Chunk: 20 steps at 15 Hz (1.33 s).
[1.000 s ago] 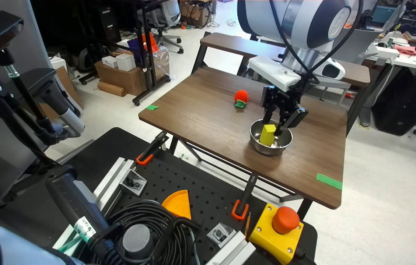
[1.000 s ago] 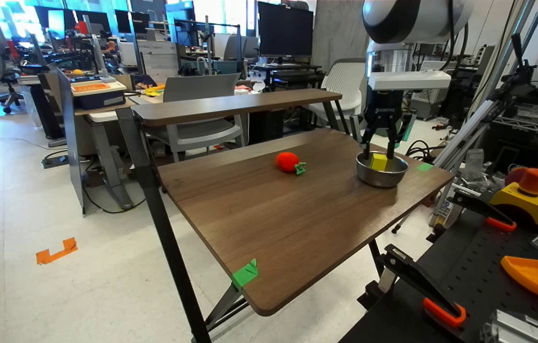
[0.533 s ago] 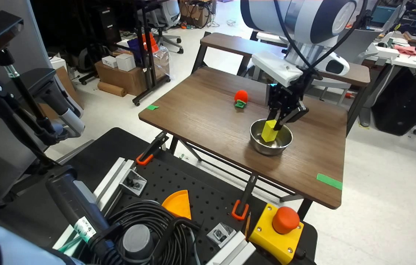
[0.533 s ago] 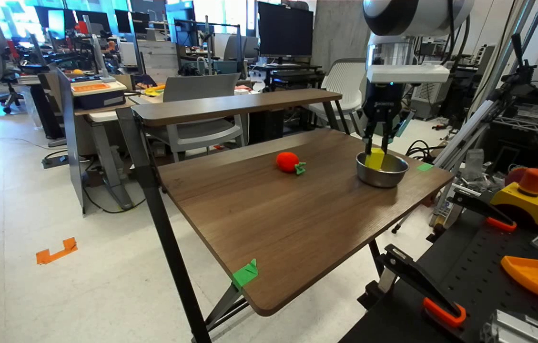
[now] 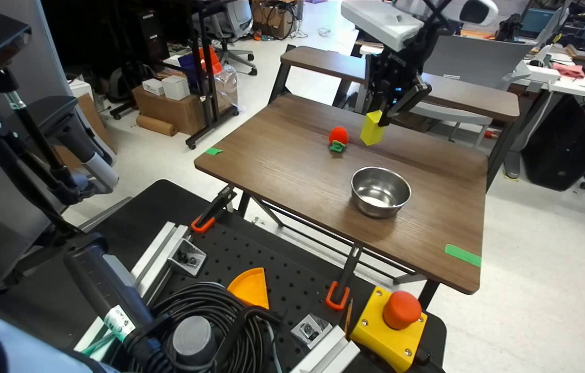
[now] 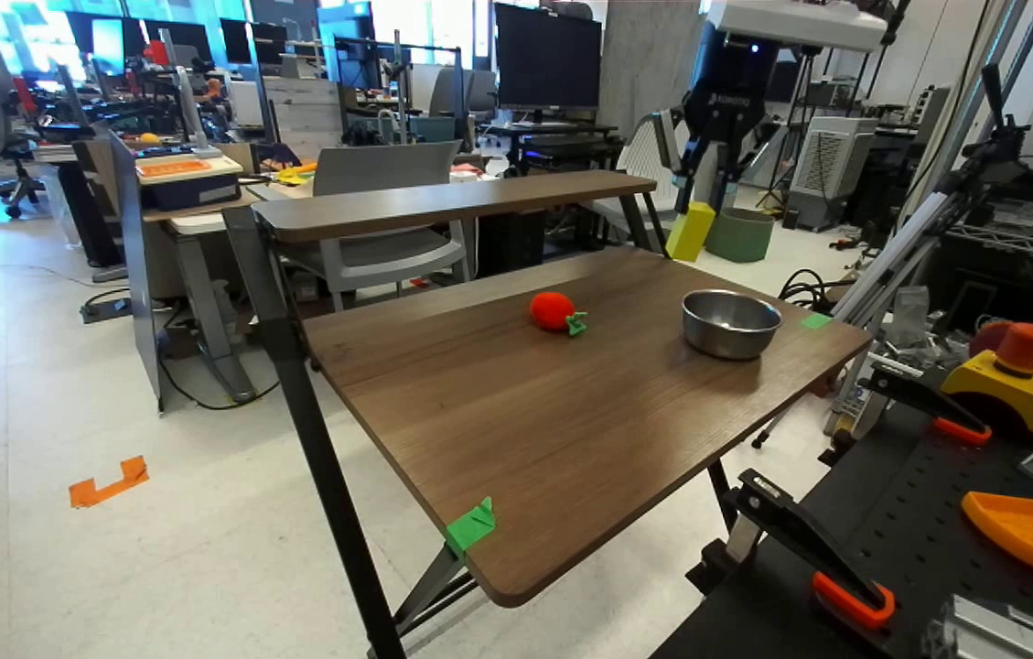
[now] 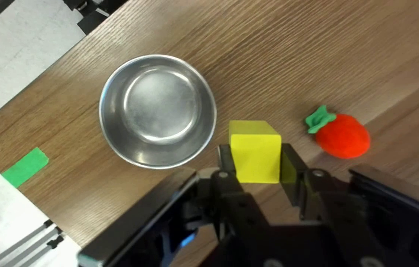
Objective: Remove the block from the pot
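The yellow-green block (image 5: 372, 130) is in the air above the table, apart from the pot; it also shows in an exterior view (image 6: 689, 234). My gripper (image 6: 701, 201) is shut on the block, which hangs slightly tilted below the fingertips. In the wrist view the block (image 7: 255, 158) sits between the two finger pads, with a pad against each side. The shiny silver pot (image 5: 379, 206) stands upright on the table and has nothing in it. In the wrist view the pot (image 7: 160, 105) lies to the left of the block.
A red object with a green top (image 5: 339, 137) lies on the brown table (image 5: 292, 150), to the right of the block in the wrist view (image 7: 343, 136). A raised shelf (image 6: 461, 203) runs along the table's back edge. Green tape (image 5: 462, 255) marks a table corner.
My gripper has closed on the block, lifted it out of the pot and carried it up and toward the back of the table. The pot and the red object have not moved.
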Each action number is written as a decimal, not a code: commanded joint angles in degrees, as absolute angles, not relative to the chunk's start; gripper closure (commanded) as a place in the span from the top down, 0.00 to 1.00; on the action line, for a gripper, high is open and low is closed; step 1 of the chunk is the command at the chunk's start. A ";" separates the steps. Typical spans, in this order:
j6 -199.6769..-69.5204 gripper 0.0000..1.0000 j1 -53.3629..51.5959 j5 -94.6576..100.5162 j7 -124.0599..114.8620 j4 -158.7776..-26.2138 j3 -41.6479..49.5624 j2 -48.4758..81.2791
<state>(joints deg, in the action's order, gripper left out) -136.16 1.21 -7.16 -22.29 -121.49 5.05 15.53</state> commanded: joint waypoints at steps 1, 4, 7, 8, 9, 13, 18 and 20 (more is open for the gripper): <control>-136.46 0.09 -1.64 -6.56 -20.59 -124.47 2.17 13.14; -135.99 0.09 -4.30 -5.85 -20.05 -123.80 -0.28 16.43; -135.22 0.09 -6.15 -4.20 -19.57 -121.99 -1.06 20.62; -134.54 0.09 -6.64 -3.03 -19.62 -121.01 -0.80 22.45; -134.29 0.09 -7.03 -2.18 -19.34 -120.54 -0.61 23.64; -133.64 0.09 -7.75 2.78 -18.78 -117.63 0.76 29.09; -129.73 0.09 -8.33 6.16 -17.66 -115.20 1.35 30.66; -126.89 0.61 -8.66 7.82 -16.89 -115.60 1.17 29.17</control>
<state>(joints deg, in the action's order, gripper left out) -131.15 -7.04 5.25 -18.11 -116.79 0.23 29.76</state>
